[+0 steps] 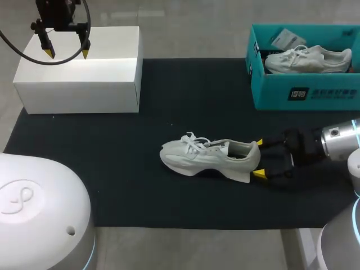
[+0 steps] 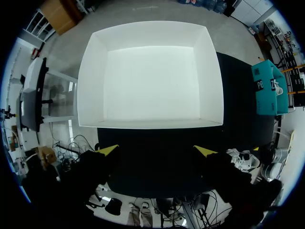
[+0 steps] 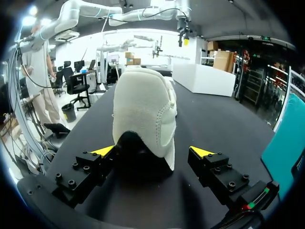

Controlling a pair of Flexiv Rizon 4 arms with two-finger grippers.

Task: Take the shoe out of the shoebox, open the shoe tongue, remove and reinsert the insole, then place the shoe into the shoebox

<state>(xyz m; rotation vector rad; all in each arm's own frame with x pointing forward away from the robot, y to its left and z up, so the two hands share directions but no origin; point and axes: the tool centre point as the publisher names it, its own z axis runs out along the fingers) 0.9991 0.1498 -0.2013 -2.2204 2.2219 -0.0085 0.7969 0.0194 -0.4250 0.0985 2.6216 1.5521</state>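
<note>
Right wrist view: right gripper (image 3: 155,151) spread, straddling heel of shoe (image 3: 143,109), not clamped; centre on heel, close evenly, avoid twisting shoe; left gripper (image 1: 67,53) spread above white box (image 1: 79,84)

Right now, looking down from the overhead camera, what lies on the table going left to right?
White box → white sneaker lying loose → teal shoebox holding a second sneaker.
</note>
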